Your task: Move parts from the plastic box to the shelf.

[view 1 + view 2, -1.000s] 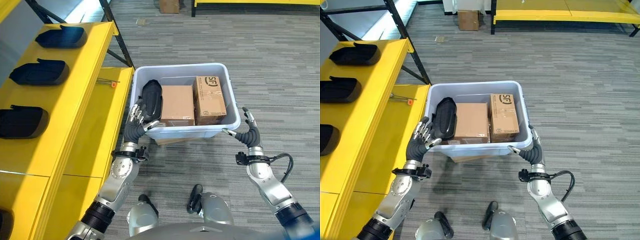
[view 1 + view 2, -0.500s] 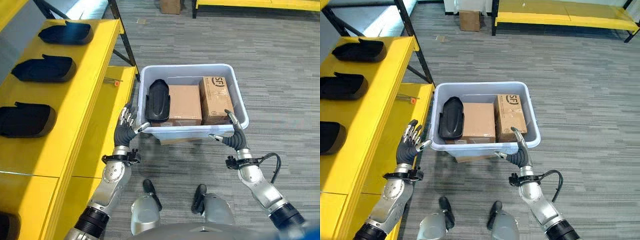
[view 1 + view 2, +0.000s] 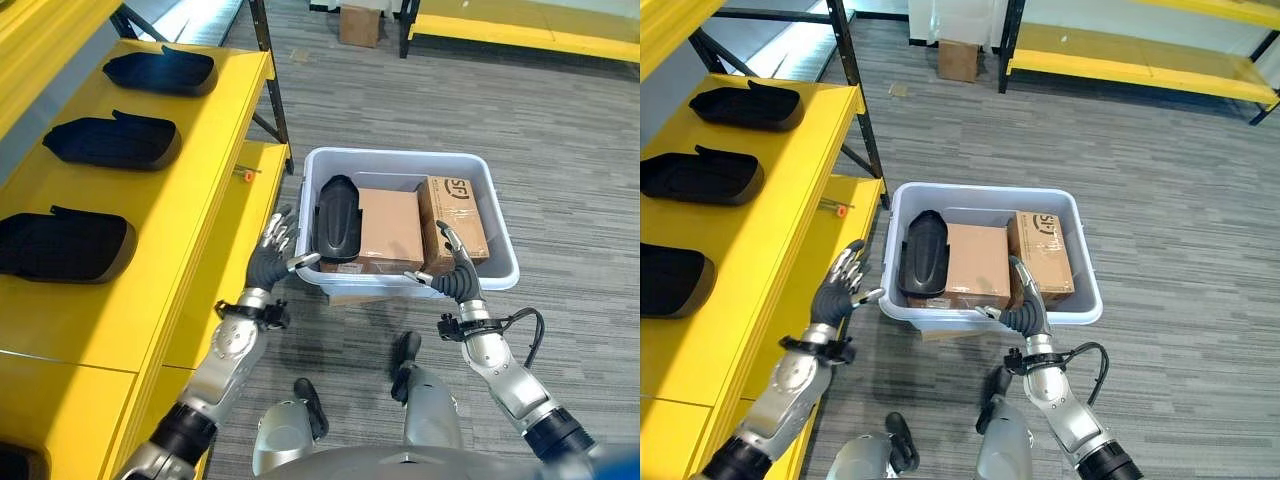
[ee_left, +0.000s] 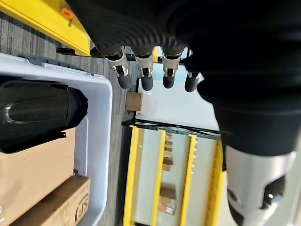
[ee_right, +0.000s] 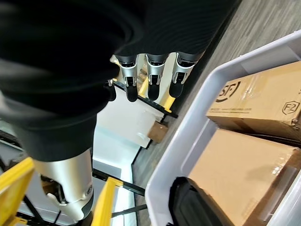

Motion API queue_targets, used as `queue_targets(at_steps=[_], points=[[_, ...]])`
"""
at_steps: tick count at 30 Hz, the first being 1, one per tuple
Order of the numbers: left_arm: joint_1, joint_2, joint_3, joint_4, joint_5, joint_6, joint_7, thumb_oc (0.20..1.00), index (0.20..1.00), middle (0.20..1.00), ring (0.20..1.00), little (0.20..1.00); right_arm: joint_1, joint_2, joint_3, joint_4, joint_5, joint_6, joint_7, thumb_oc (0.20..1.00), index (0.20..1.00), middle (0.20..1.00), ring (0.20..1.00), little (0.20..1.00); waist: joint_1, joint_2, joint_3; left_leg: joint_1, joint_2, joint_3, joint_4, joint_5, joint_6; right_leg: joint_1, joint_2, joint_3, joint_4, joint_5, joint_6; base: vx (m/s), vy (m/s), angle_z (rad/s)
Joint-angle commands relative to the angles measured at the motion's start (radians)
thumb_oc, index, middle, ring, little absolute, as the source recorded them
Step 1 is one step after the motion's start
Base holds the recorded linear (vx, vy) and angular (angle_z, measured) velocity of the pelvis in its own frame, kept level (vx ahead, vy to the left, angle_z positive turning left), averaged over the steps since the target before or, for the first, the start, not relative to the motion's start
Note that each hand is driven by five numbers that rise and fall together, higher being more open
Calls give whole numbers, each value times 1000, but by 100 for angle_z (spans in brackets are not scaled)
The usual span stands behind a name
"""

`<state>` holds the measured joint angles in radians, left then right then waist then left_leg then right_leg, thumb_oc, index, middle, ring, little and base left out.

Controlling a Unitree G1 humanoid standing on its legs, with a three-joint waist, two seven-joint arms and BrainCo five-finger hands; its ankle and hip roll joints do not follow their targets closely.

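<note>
Three black parts (image 3: 110,143) already lie in a row along the top of the yellow shelf (image 3: 190,200) on my left, well apart from each other. One more black part (image 3: 339,218) lies in the plastic box (image 3: 400,162), which stands on a cardboard box just beside the shelf's lower level; that part is at the box's left end, propped up with its far end higher, against a plain brown carton (image 3: 390,228). A second carton (image 3: 456,213) with tape and print fills the box's right end, touching the first. My left hand (image 3: 270,262) hovers outside the box's near left corner, between the box and the shelf, with its fingers (image 4: 146,77) straight and spread, holding nothing. My right hand (image 3: 453,277) is at the near wall of the box towards its right end, fingers (image 5: 151,81) also straight and released, with nothing in them; from the head camera I think it may touch the rim, but I cannot be sure of contact. On the lower shelf level, near the box's far left corner, lies a small orange object (image 3: 246,175). Farther off, another cardboard box (image 3: 359,24) stands on the floor beside a second yellow rack (image 3: 520,38).
</note>
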<state>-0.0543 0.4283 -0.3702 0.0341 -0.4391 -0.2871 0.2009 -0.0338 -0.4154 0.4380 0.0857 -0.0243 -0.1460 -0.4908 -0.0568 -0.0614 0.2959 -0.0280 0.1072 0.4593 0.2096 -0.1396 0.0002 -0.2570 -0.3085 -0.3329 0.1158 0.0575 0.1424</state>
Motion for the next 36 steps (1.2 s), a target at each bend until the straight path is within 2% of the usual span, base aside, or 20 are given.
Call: queue_targets(at_steps=[1, 2, 3, 5, 8, 15, 20, 21, 23, 24, 25, 26, 27, 28, 29, 30, 33, 34, 35, 36], points=[[10, 6, -13, -96, 28, -66, 21, 1000, 1000, 1000, 1000, 1000, -46, -44, -34, -67, -18, -48, 29, 1000, 1000, 1000, 1000, 1000, 14, 37, 2, 55, 95, 34, -59, 57, -58, 124, 76, -40, 24, -27, 5, 327, -312, 67], [11, 5, -12, -96, 21, -67, 21, 1000, 1000, 1000, 1000, 1000, -48, -47, -32, -67, -17, -48, 28, 1000, 1000, 1000, 1000, 1000, 14, 38, 1, 52, 98, 33, -57, 59, -59, 125, 77, -42, 25, -31, 2, 267, -287, 28], [14, 8, -2, -92, -3, -102, 9, 1000, 1000, 1000, 1000, 1000, -66, -76, -20, -69, -17, -49, 8, 1000, 1000, 1000, 1000, 1000, 15, 47, 9, 33, 115, 34, -56, 73, -69, 128, 96, -54, 22, -58, -21, 102, -118, -7], [9, 6, 0, -86, -12, -112, -6, 1000, 1000, 1000, 1000, 1000, -72, -85, -21, -64, -24, -52, -3, 1000, 1000, 1000, 1000, 1000, 11, 50, 11, 26, 122, 40, -54, 78, -73, 130, 102, -58, 20, -68, -31, 91, -78, -19], [3, 4, 2, -83, -11, -109, -22, 1000, 1000, 1000, 1000, 1000, -82, -97, -31, -51, 5, -49, -1, 1000, 1000, 1000, 1000, 1000, 9, 52, 16, 14, 134, 45, -43, 87, -77, 133, 114, -65, 30, -89, -50, 99, -46, -4], [-3, 5, 6, -98, -2, -85, -19, 1000, 1000, 1000, 1000, 1000, -69, -90, -43, -48, 66, -24, 26, 1000, 1000, 1000, 1000, 1000, -2, 57, 21, 9, 138, 58, -54, 100, -79, 130, 127, -71, 46, -109, -63, 75, -22, 14], [-17, 19, 22, -107, -9, -85, 23, 1000, 1000, 1000, 1000, 1000, -60, -75, -44, -49, 145, -13, 71, 1000, 1000, 1000, 1000, 1000, -13, 65, 23, 16, 131, 87, -1, 73, -67, 98, 116, -86, 103, -148, -85, 27, -93, 19], [-32, 24, 32, -114, -22, -94, 33, 1000, 1000, 1000, 1000, 1000, -60, -70, -41, -52, 130, -36, 70, 1000, 1000, 1000, 1000, 1000, -7, 67, 31, -20, 143, 74, 120, 99, -81, 93, 124, -87, 121, -174, -107, -16, -119, 14], [-36, 21, 41, -117, -35, -97, 41, 1000, 1000, 1000, 1000, 1000, -60, -64, -37, -54, 137, -38, 71, 1000, 1000, 1000, 1000, 1000, 2, 72, 39, -72, 175, 41, 194, 135, -100, 97, 139, -82, 134, -197, -127, 7, -83, 18], [-36, 15, 42, -114, -35, -98, 43, 1000, 1000, 1000, 1000, 1000, -61, -61, -34, -52, 141, -39, 72, 1000, 1000, 1000, 1000, 1000, 3, 74, 42, -78, 192, 34, 190, 150, -105, 93, 140, -80, 144, -202, -131, 15, 123, 12], [-34, -3, 51, -107, -44, -92, 56, 1000, 1000, 1000, 1000, 1000, -69, -54, -25, -51, 153, -32, 74, 1000, 1000, 1000, 1000, 1000, 3, 81, 43, -68, 232, 24, 120, 196, -119, 72, 135, -74, 180, -213, -131, 13, 178, -3], [-33, -5, 53, -106, -45, -91, 55, 1000, 1000, 1000, 1000, 1000, -71, -53, -23, -51, 154, -29, 75, 1000, 1000, 1000, 1000, 1000, 2, 79, 42, -59, 233, 25, 99, 208, -121, 67, 129, -72, 187, -214, -130, 19, 404, -10], [-28, -13, 54, -101, -45, -87, 54, 1000, 1000, 1000, 1000, 1000, -73, -47, -20, -51, 163, -19, 75, 1000, 1000, 1000, 1000, 1000, 2, 82, 34, -38, 257, 15, -7, 260, -142, 55, 108, -71, 200, -209, -117, 16, 317, -7], [-25, -16, 53, -100, -44, -87, 51, 1000, 1000, 1000, 1000, 1000, -71, -44, -19, -51, 159, -17, 66, 1000, 1000, 1000, 1000, 1000, 3, 80, 33, -41, 270, 3, -27, 297, -154, 54, 107, -63, 200, -208, -115, 29, 598, -4], [-13, -26, 45, -96, -35, -99, 33, 1000, 1000, 1000, 1000, 1000, -76, -47, -16, -45, 186, -32, 40, 1000, 1000, 1000, 1000, 1000, 4, 75, 38, -91, 334, -61, -67, 394, -183, 44, 93, -21, 217, -214, -113, 9, 570, -3], [-15, -26, 41, -84, -49, -103, 21, 1000, 1000, 1000, 1000, 1000, -88, -49, -26, -28, 222, -36, 51, 1000, 1000, 1000, 1000, 1000, 2, 76, 36, -73, 312, -38, -87, 319, -160, 22, 56, -17, 265, -222, -99, -8, 549, 6], [-43, -25, 28, -77, -42, -86, 18, 1000, 1000, 1000, 1000, 1000, -113, -39, -29, -7, 266, -34, 33, 1000, 1000, 1000, 1000, 1000, -4, 83, 50, -84, 300, -17, -65, 291, -157, 3, 46, -12, 287, -219, -94, -61, 207, -33], [-62, -25, 18, -75, -38, -77, 9, 1000, 1000, 1000, 1000, 1000, -117, -31, -37, 3, 288, -36, 32, 1000, 1000, 1000, 1000, 1000, -10, 87, 57, -80, 279, 1, -55, 244, -145, 2, 37, -13, 294, -216, -84, -41, 182, -61], [-66, -25, 16, -75, -37, -76, 8, 1000, 1000, 1000, 1000, 1000, -116, -30, -39, 4, 291, -36, 33, 1000, 1000, 1000, 1000, 1000, -11, 87, 58, -79, 273, 4, -54, 232, -141, 2, 33, -13, 296, -215, -80, 19, 226, -33], [-72, -29, 1, -71, -40, -61, 8, 1000, 1000, 1000, 1000, 1000, -109, -15, -49, 25, 282, -41, 46, 1000, 1000, 1000, 1000, 1000, -10, 92, 63, -73, 243, 3, -52, 191, -126, 7, 24, -5, 301, -205, -64, 58, 178, -7]])
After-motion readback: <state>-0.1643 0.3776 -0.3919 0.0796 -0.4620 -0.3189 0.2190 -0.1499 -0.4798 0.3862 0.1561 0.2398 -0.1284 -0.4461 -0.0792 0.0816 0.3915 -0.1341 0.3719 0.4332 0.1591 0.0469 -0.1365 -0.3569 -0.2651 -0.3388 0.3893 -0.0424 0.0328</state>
